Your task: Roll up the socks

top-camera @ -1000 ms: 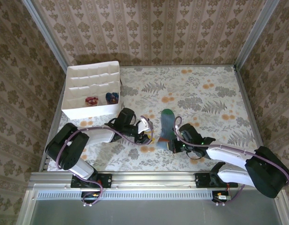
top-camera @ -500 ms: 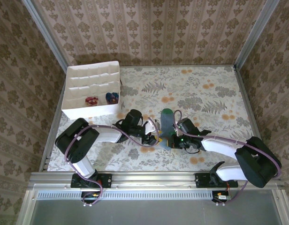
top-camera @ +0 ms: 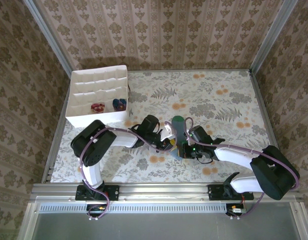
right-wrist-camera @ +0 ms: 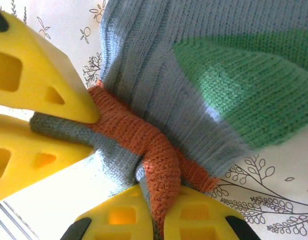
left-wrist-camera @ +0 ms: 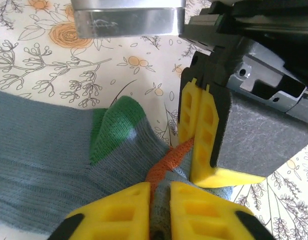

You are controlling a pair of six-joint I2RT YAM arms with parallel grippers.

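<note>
Grey-blue sock [top-camera: 178,131] lies on the table [top-camera: 219,100], right of the white box [top-camera: 96,95], nearer the arms. Left gripper [left-wrist-camera: 160,192] and right gripper [right-wrist-camera: 159,200] both clamp its orange cuff [right-wrist-camera: 144,140] side by side, probably to start rolling.

No text or number can be read (a metal bar [left-wrist-camera: 126,20] bears a faint, illegible mark).
</note>
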